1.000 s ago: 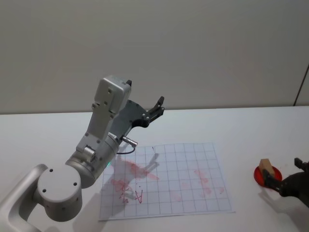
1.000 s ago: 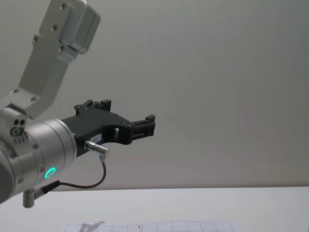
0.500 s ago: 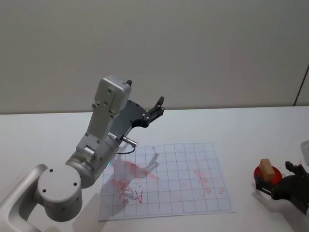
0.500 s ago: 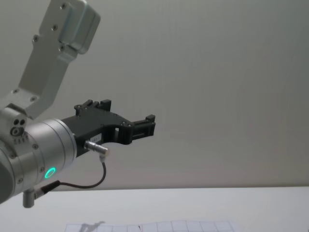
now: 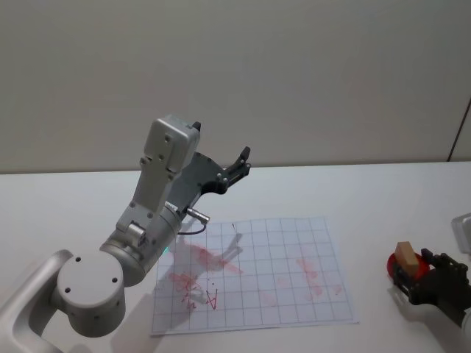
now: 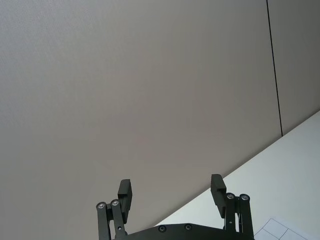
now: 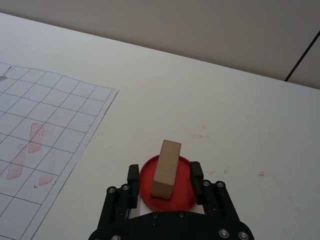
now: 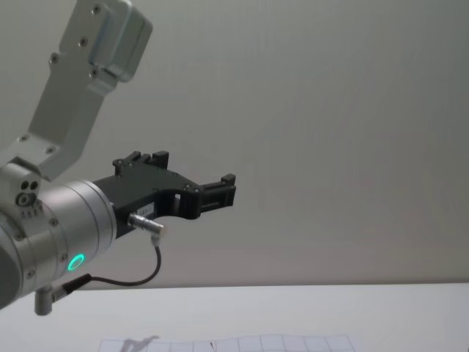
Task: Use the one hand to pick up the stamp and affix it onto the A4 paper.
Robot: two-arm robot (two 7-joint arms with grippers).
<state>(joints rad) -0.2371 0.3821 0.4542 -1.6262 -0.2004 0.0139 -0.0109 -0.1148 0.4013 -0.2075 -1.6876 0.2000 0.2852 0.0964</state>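
The stamp [image 5: 405,254] [image 7: 166,169], a tan wooden block, stands upright on a round red dish [image 5: 419,259] [image 7: 184,192] at the table's right. My right gripper [image 5: 413,269] [image 7: 164,171] is open, with one finger on each side of the stamp and a gap on both sides. The A4 paper [image 5: 272,265] [image 7: 50,120] [image 8: 227,343] with its grey grid lies left of the dish and bears red marks. My left gripper [image 5: 241,160] [image 6: 171,190] [image 8: 226,187] is open and held high above the paper's far left edge.
The left arm's large silver wrist [image 5: 158,220] with its green light hangs over the paper's left part. A pale object [image 5: 464,226] shows at the right edge of the head view. White tabletop [image 7: 240,115] surrounds the dish.
My right gripper has shifted left along the table front and now has the stamp between its open fingers. The stamp, the dish and the left arm have not moved.
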